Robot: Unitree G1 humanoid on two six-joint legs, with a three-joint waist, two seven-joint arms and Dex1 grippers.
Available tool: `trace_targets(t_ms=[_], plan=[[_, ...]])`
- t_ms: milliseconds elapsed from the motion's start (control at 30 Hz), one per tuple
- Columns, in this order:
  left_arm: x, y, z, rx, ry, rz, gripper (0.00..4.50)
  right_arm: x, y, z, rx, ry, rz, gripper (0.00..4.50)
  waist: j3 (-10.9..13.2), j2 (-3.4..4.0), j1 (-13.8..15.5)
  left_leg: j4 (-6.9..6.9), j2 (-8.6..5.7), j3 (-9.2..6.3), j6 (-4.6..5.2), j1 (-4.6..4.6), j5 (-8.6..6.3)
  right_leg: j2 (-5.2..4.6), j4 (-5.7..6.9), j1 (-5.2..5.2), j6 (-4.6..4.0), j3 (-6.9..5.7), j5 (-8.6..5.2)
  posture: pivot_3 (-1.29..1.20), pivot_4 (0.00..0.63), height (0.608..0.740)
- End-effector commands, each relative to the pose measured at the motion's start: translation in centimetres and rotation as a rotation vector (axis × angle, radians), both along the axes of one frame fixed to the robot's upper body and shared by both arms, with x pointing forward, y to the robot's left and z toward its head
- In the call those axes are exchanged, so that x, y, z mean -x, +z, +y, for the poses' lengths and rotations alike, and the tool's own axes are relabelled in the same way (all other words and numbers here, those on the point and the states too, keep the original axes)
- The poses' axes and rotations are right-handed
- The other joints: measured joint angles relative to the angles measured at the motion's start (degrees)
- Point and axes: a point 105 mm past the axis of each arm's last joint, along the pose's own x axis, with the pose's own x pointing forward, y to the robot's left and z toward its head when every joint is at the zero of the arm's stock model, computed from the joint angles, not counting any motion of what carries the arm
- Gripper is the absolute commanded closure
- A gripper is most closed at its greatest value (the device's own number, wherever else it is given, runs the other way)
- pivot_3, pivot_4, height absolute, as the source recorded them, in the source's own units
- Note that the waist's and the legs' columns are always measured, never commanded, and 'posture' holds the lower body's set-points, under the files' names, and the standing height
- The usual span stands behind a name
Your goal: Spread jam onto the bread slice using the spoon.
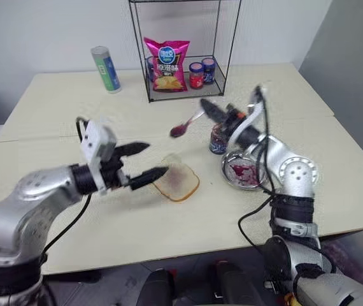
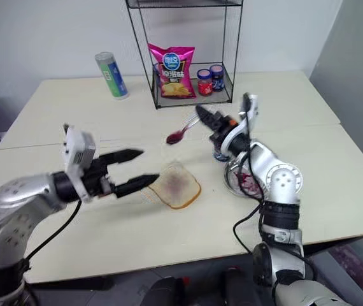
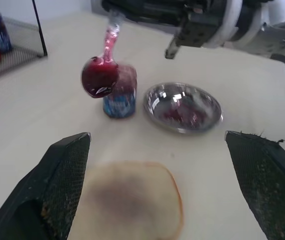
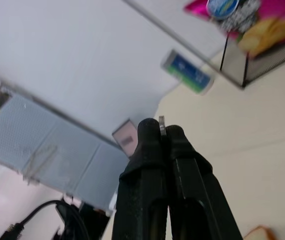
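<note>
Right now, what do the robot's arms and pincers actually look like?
Both arms are rounded silver-grey shells with black joints and loose black cables. The left gripper has a white boxy block behind two tapered black fingers with mesh-textured pads. The right gripper has the same black fingers, with a small orange mark and a white bracket behind them.

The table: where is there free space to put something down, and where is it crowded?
The table is bare between the green can and the wire rack, and along the near edge before the bread slice. It is crowded around the jam jar and steel dish.
</note>
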Motion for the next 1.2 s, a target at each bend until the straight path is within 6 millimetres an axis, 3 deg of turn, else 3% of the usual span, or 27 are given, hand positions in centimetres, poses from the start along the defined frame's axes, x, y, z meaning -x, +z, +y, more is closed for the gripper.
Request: trace_targets(t_ms=[33,167,300,567,1200], plan=[[1.7,0.5,0.8,-0.026,0.05,-0.034,0.0,1.3,0.4,1.7,0.089,0.065,-0.142,4.47,0.01,0.01,0.43,0.0,-0.01,0.02,0.0,0.03,0.0,0.0,0.0,0.02,-0.01,0.02,-0.01,0.0,0.15,0.74],[2.8,-0.4,1.3,-0.016,0.102,0.001,0.0,1.7,-0.7,2.7,0.151,0.091,-0.188,4.47,0.01,0.01,0.83,0.12,-0.07,0.03,-0.01,0.1,0.0,-0.1,-0.04,0.14,-0.16,0.03,-0.09,0.0,0.15,0.74],[4.2,-2.4,2.3,0.006,0.194,0.063,0.0,1.4,-3.6,3.5,0.281,0.086,-0.238,4.47,0.0,0.0,0.71,0.09,-0.18,0.16,-0.01,0.12,0.0,-0.24,-0.06,0.14,-0.25,0.13,-0.15,0.0,0.15,0.74],[4.1,-3.1,1.7,0.04,0.215,0.067,0.0,0.7,-6.3,3.4,0.395,0.022,-0.287,4.47,0.0,-0.02,0.85,0.09,-0.18,0.09,-0.04,0.15,0.0,-0.27,0.02,0.15,-0.36,0.04,-0.21,0.0,0.15,0.74],[2.3,-2.2,2.0,0.011,0.151,0.035,0.0,-0.3,-5.2,-0.3,0.477,-0.096,-0.36,4.47,0.0,-0.02,1.05,0.1,-0.24,0.11,-0.04,0.15,0.0,-0.29,-0.01,0.17,-0.34,0.07,-0.21,0.0,0.15,0.74]])
